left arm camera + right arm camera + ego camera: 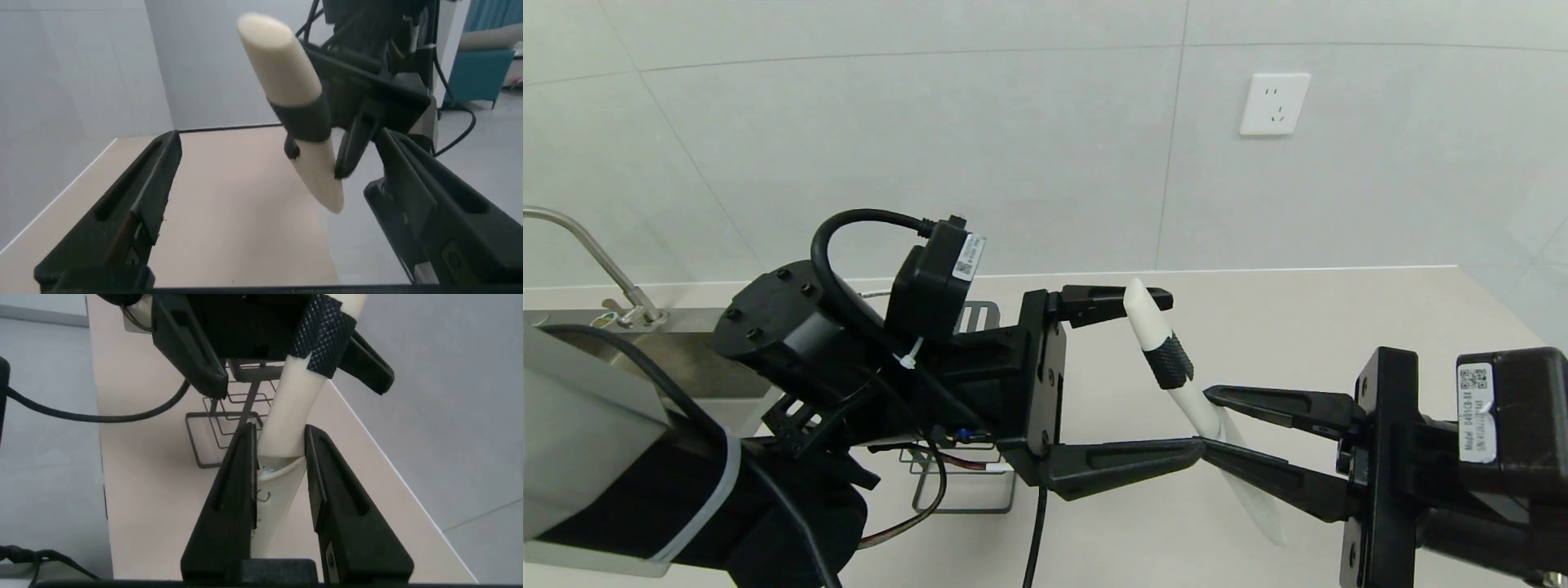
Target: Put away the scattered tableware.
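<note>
**Handover may drop the utensil**

My right gripper [1207, 420] is clamped low on the utensil [1170, 359], holding it tilted in the air above the counter [1298, 327]. The left gripper [1180, 373] has its jaws wide apart around the handle, not touching it. If the right releases early, or the left pinches only the tapered end, the utensil could slip and miss the wire rack [964, 490].
</note>
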Controlling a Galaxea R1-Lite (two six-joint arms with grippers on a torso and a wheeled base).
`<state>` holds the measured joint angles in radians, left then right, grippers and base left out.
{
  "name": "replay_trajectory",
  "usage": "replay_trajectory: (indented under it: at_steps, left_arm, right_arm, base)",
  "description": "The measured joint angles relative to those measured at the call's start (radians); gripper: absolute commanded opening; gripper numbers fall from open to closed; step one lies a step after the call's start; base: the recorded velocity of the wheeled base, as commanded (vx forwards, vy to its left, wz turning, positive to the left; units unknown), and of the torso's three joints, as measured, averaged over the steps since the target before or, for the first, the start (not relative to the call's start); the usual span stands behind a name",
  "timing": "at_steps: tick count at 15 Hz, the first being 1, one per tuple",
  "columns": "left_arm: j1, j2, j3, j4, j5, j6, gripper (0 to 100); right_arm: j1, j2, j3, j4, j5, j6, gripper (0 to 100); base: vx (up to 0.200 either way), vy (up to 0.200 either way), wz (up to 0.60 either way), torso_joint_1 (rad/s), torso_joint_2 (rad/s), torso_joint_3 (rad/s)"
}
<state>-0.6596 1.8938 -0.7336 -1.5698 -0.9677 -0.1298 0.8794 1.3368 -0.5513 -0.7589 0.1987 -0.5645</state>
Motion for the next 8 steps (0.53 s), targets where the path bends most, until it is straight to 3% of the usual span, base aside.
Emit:
replay_trajectory:
  at_steps: [8]
  left_arm:
    - [-0.009,-0.031,-0.006,0.000,0.000,-0.022,100]
  right_arm:
    - [0.000,0.013,-0.023,-0.013,-0.006,0.000,0]
  base:
    - [0.000,0.000,0.00,0.000,0.00,0.000]
